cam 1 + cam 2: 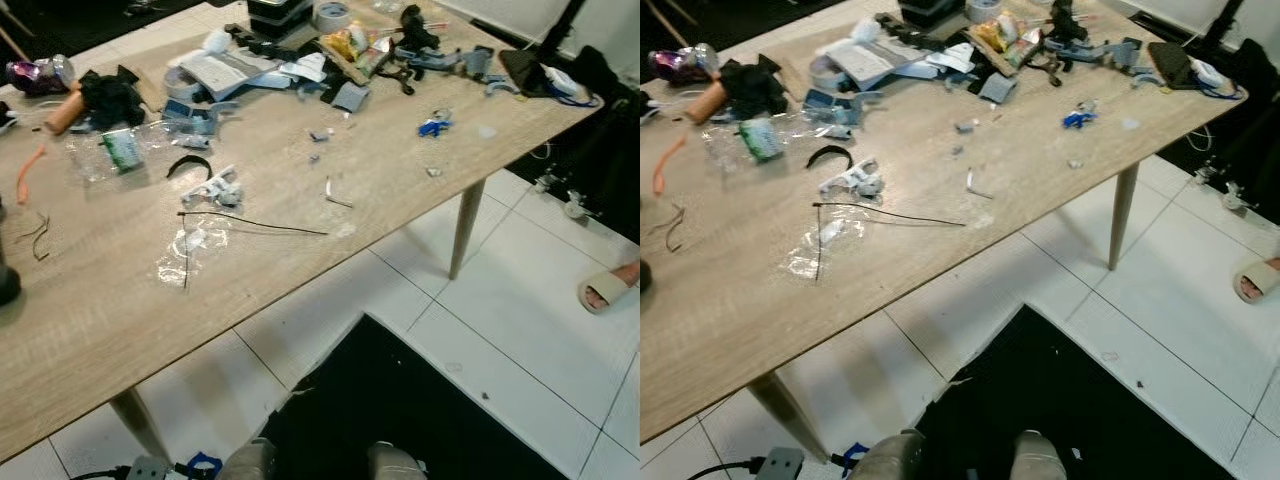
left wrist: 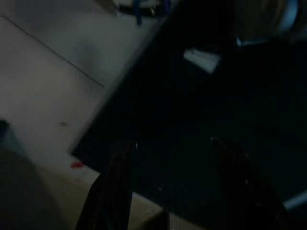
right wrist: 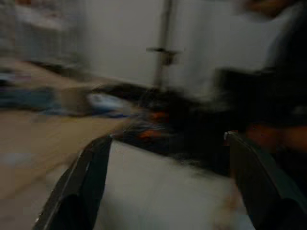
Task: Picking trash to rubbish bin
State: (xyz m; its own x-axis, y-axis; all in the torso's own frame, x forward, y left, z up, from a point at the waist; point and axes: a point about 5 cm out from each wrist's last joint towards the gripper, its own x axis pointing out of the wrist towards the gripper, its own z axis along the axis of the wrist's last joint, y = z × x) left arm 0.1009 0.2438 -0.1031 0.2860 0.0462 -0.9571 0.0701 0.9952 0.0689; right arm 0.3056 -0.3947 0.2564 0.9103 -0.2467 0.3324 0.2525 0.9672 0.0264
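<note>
A long wooden table (image 1: 300, 260) carries scattered litter. A crumpled clear wrapper (image 1: 193, 248) lies near its front edge, with a thin black strip (image 1: 262, 226) across it. A clear bag with a green label (image 1: 120, 150) and a white plastic scrap (image 1: 218, 188) lie further back. A small blue piece (image 1: 433, 127) sits toward the right end. My left gripper (image 2: 173, 143) is open with nothing between its fingers, low over a dark mat and pale tiles. My right gripper (image 3: 169, 138) is open too, its view blurred, with the tabletop off to one side.
A heap of papers, tape rolls and tools (image 1: 300, 50) crowds the table's far side. Beneath the table lie white tiles and a black mat (image 1: 400, 400). A table leg (image 1: 465, 230) stands on the right. A person's slippered foot (image 1: 607, 288) is at the right edge.
</note>
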